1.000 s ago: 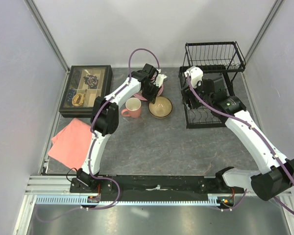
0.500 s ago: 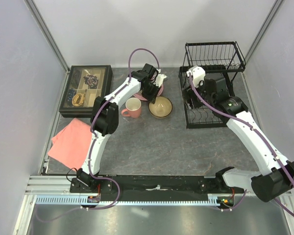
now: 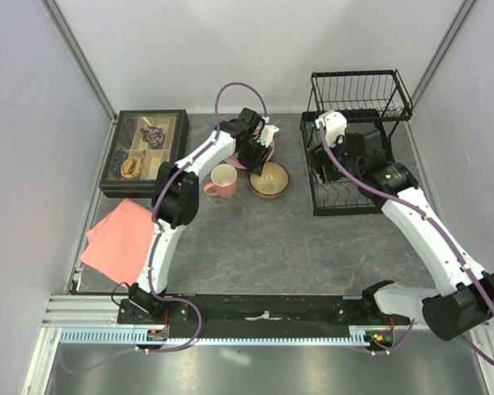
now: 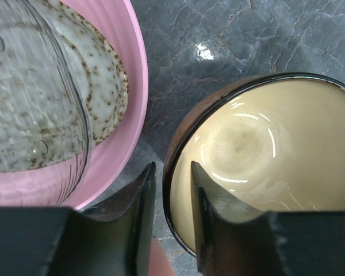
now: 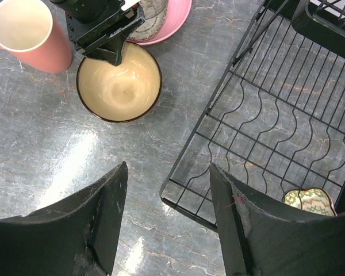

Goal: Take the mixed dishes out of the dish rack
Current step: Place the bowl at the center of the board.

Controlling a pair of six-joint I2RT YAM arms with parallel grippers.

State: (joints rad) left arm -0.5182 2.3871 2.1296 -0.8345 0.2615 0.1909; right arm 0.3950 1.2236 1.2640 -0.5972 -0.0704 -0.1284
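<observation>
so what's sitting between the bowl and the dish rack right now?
Nothing. Only bare grey table lies between the amber-brown bowl and the dish rack. It shows clearest in the right wrist view, and the top view agrees.

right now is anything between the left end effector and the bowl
Nothing visible. The left end effector straddles the rim of the bowl, one finger inside and one outside, with the jaws slightly apart. The pink plate sits close beside the outer finger, not between it and the bowl.
</observation>
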